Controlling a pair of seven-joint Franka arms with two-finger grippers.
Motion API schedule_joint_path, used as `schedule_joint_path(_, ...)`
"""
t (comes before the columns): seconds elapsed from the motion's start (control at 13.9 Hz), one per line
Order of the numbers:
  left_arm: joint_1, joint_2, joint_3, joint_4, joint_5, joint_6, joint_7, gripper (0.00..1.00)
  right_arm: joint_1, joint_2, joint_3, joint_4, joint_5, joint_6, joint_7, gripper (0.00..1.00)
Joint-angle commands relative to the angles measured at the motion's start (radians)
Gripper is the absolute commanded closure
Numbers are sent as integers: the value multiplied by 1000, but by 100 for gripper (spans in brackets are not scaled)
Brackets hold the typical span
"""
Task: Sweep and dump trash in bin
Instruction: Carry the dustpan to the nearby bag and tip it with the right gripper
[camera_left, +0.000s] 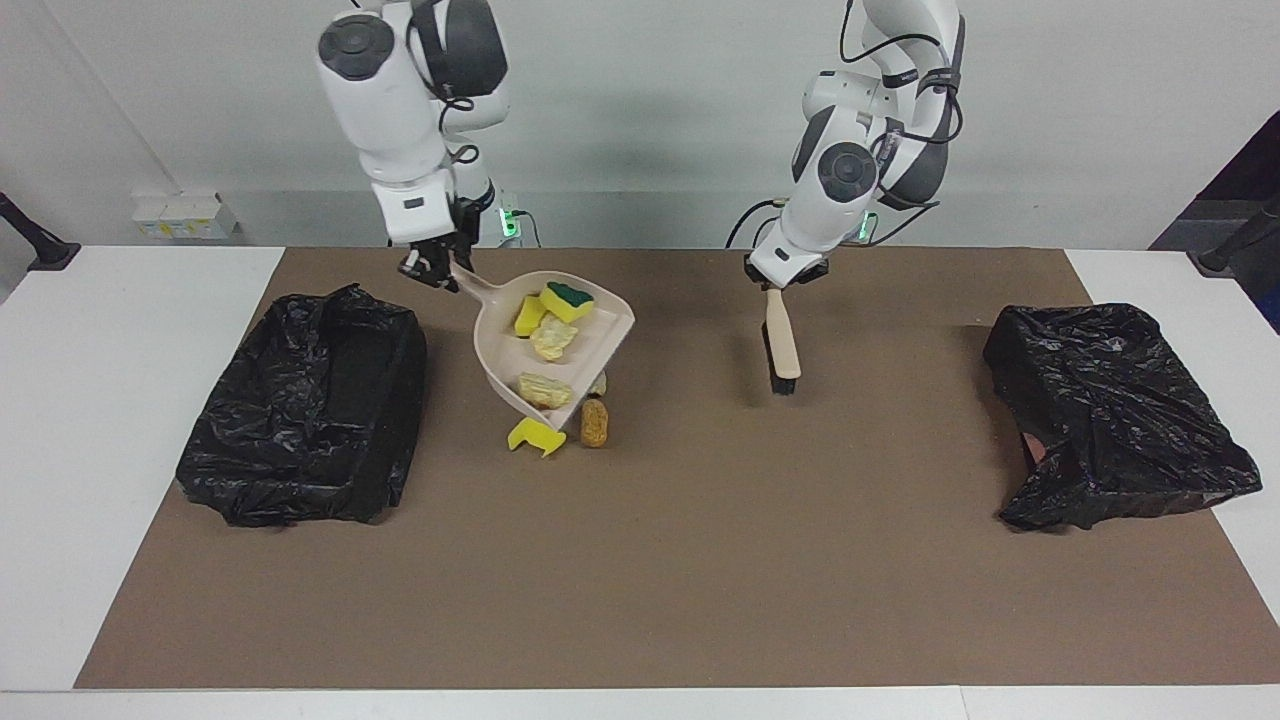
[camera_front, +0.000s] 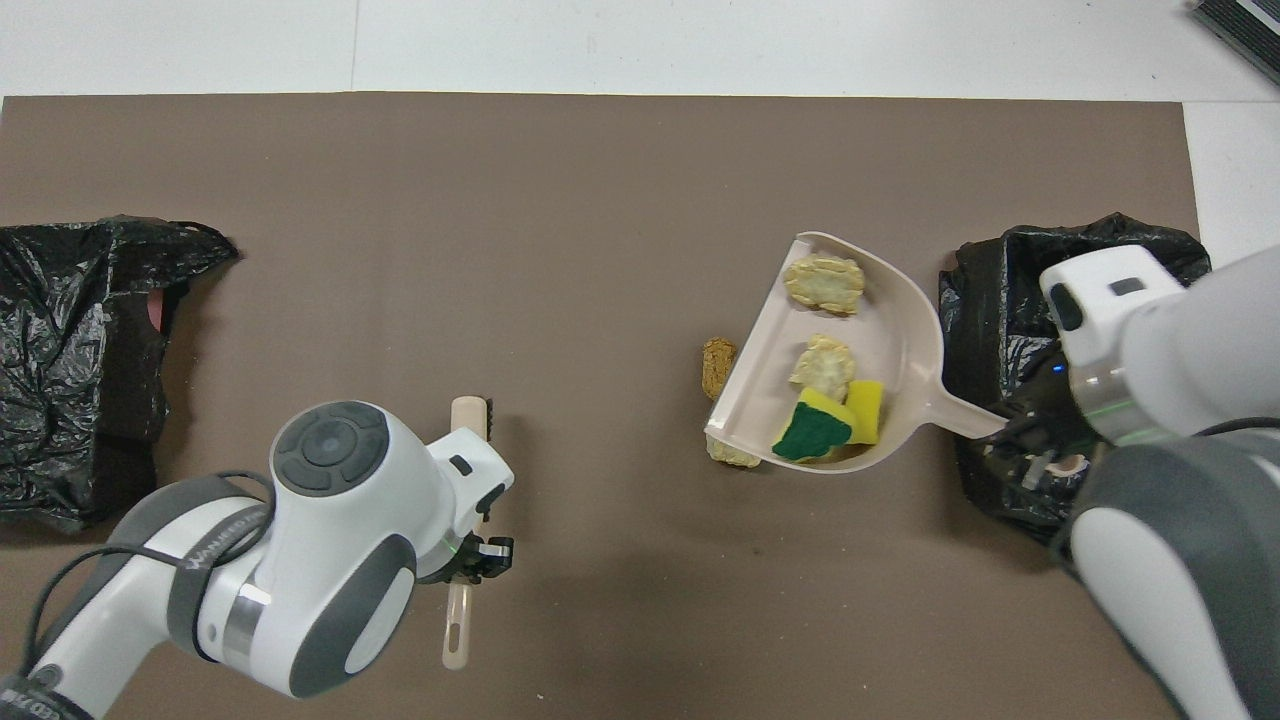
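With the right gripper (camera_left: 432, 268) clamped on the loaded dustpan (camera_left: 500, 340) and the left gripper (camera_left: 778, 283) holding the hand brush (camera_left: 780, 345), the pan should stay level until over the black-lined bin (camera_left: 300, 400), then tip.

I see four scraps of trash (camera_left: 548, 335) riding in the raised, tilted dustpan (camera_left: 500, 345). The brown oval piece (camera_left: 595, 423), a yellow chunk (camera_left: 535, 436) and a beige lump (camera_front: 730, 457) lie on the mat under it.

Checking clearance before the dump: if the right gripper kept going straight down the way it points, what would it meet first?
Probably the black bin bag; the right gripper, holding the dustpan handle, hangs about over its edge, though depth is unclear.
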Motion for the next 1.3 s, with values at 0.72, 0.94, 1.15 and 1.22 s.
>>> schedule_joint_path(0.72,-213,-22,15,-141,-141,149,-147,0,-3,0,-334,-20,-575,180,-439,100)
schedule_joint_path(0.94,-118,25,24,-81,-124,141,-134,0,5,1,-291,-37,-704,190,-442,100)
schedule_joint_path(1.15,-3,48,24,-23,-43,153,-132,0,6,-8,-219,-49,-829,169,-496,100)
schedule_joint_path(1.22,31,57,24,6,-20,153,-132,0,5,-14,-216,-60,-851,172,-520,100)
